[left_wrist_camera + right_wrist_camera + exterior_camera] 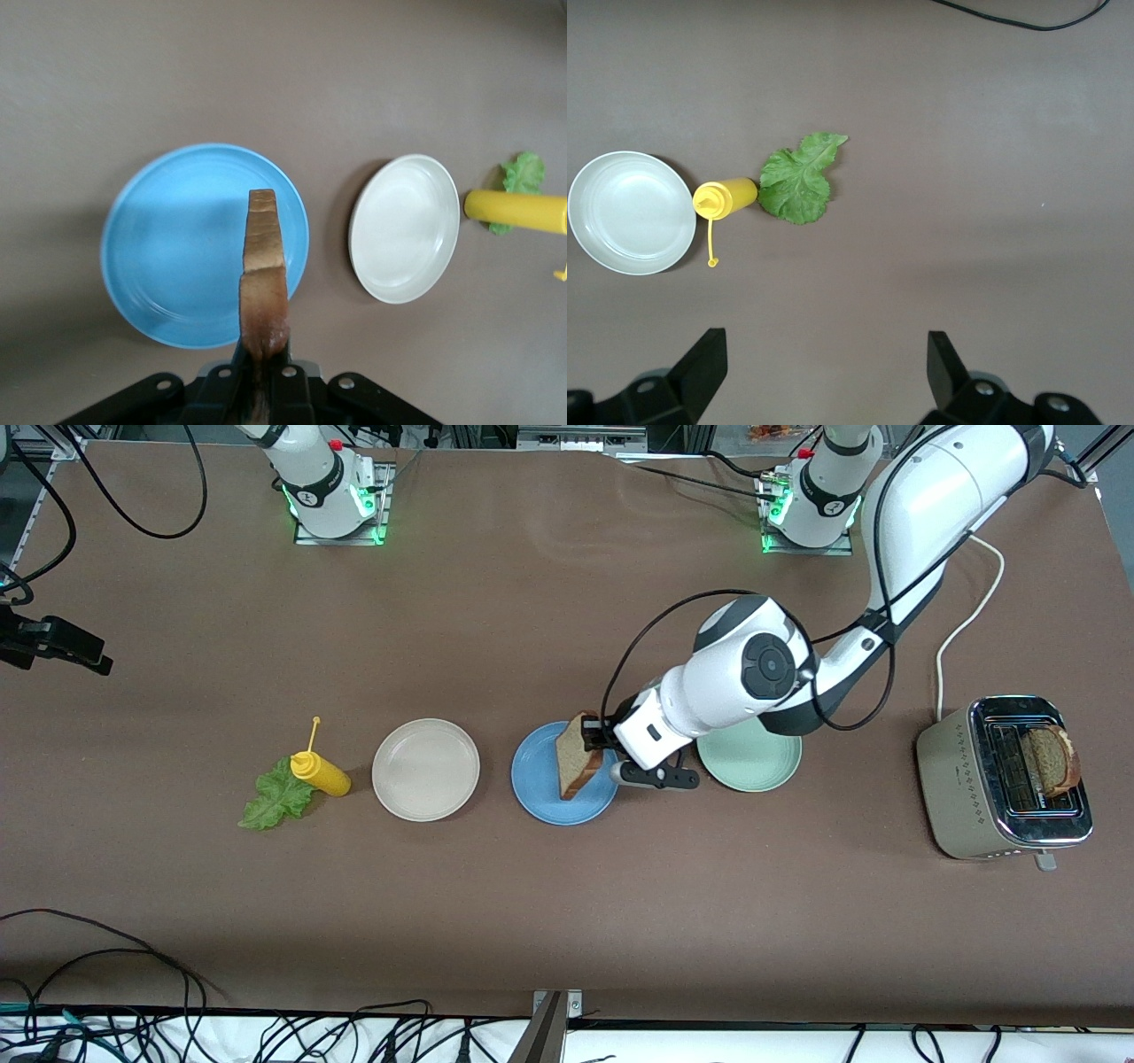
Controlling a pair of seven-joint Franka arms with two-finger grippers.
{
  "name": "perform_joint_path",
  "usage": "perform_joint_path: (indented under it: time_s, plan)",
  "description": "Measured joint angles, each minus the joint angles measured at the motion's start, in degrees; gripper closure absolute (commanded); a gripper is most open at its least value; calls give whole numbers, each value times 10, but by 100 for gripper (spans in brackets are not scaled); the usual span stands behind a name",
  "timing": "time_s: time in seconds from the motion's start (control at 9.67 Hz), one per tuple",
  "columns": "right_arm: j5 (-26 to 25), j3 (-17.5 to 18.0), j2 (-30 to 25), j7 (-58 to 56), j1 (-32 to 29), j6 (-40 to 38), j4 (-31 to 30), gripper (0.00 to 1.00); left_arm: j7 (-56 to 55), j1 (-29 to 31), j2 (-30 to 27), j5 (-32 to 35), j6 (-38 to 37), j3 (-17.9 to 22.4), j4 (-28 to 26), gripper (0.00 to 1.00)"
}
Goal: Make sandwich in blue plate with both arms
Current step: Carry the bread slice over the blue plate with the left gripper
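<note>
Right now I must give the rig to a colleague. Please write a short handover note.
Left gripper: shut on a bread slice, held on edge over the blue plate.
Right gripper: open, holding nothing, waiting above the table, well away from the lettuce leaf.
Second slice stands in the toaster. The lettuce lies beside the mustard bottle.
Done: first slice brought over the plate.
Left: release it, add lettuce, then the second slice.

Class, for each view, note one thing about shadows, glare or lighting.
Front view: green lights glow at both arm bases. Left wrist view: the bread slice shades the blue plate. Right wrist view: soft sheen on the beige plate.
</note>
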Motion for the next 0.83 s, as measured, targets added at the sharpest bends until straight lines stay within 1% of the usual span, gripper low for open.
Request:
perform_joint_path:
  time_s: [0.1, 0.31, 0.41, 0.83]
  plan:
    - [0, 0, 0, 0, 0, 0, 0, 0, -1, -14, 5, 0, 0, 0, 0, 100]
    - [0, 0, 0, 0, 0, 0, 0, 0, -13, -57, 8, 0, 17, 24, 1, 100]
    - [0, 0, 0, 0, 0, 0, 0, 0, -14, -67, 10, 0, 31, 34, 1, 100]
    - [0, 0, 0, 0, 0, 0, 0, 0, -14, -66, 11, 0, 36, 59, 4, 100]
